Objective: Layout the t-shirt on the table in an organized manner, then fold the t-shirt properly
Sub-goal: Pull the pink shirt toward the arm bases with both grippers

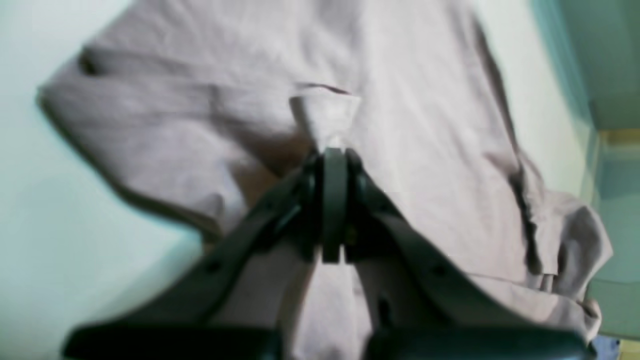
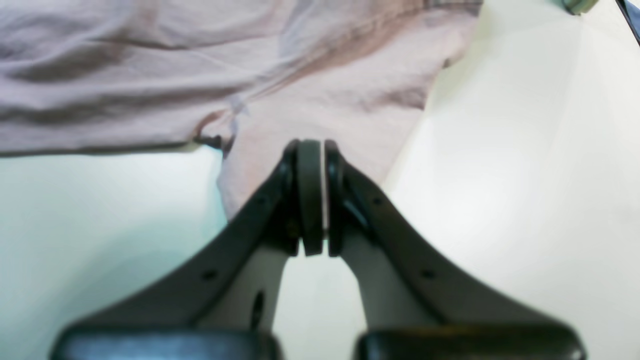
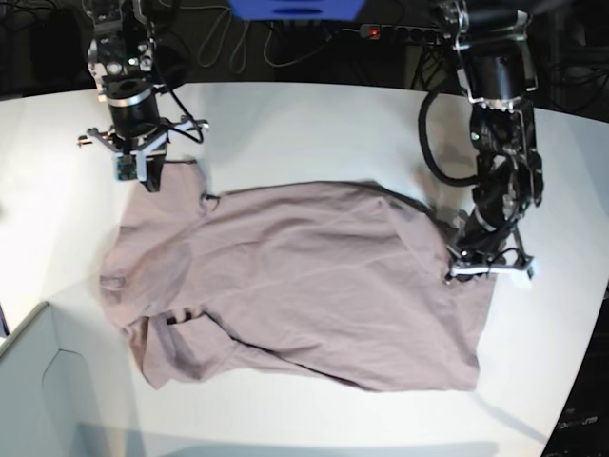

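Layout step. T-shirt (image 3: 295, 286) lies mid-worktop (image 3: 314, 124), rumpled toward 8 o'clock. My left tool (image 1: 334, 150) is clenched on a pinch of hem at 3 o'clock; right tool (image 2: 311, 150) empty above the sleeve at 10. Next: pull apart, likely flattens it.

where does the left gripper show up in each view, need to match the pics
Left wrist view: left gripper at centre, shut on a pinch of the t-shirt.
Right wrist view: not in it; the gripper there is the right gripper, nearly shut on nothing, above a corner of the shirt.
Base view: at right, at the shirt's edge.
Shared landmark: the mauve t-shirt on the white table.
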`<state>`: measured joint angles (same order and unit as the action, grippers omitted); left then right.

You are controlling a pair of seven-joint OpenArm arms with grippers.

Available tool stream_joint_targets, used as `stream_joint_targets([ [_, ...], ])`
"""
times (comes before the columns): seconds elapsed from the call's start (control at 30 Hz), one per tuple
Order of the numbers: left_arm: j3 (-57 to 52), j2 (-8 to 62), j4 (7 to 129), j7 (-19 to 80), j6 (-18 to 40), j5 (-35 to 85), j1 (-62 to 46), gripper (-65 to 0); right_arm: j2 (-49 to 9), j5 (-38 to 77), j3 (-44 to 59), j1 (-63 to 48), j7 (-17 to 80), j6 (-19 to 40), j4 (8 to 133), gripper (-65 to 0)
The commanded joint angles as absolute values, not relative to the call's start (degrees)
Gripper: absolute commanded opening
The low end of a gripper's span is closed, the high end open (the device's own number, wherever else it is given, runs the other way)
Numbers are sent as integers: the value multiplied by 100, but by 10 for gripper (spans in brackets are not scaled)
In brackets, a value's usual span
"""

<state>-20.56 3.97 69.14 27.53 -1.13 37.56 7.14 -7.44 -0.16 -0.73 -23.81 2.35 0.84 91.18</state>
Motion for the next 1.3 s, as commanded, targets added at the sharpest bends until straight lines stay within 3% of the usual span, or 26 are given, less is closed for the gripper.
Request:
stream_joint_targets([
  [0.0,-2062,435,7213,2686,-66,3793,725,-650,-769,-31,-66,-2378,92,75,9200,-644],
  [0.27,-2079,435,8409,2686,-66,3793,-233,-650,-769,-31,-66,-2325,92,75,9147,-427],
  [0.4,-2352,374,8919,2686,-66,3846,-760,-650,-769,-31,-66,-2000,92,75,8593,-363],
  [0.67,-3002,330,9103,2686,-40,4593,-1464,-650,-769,-31,-22,-1543,92,57,7741,-348],
  [0.97,-3248,330,9095,2686,-22,4593,-1719,-650,-760,-31,347,-1516,110,48,7635,-348],
  [1.27,-3248,286,9077,2686,-22,4593,-1754,-650,-532,-31,295,-1525,936,75,7635,-354],
])
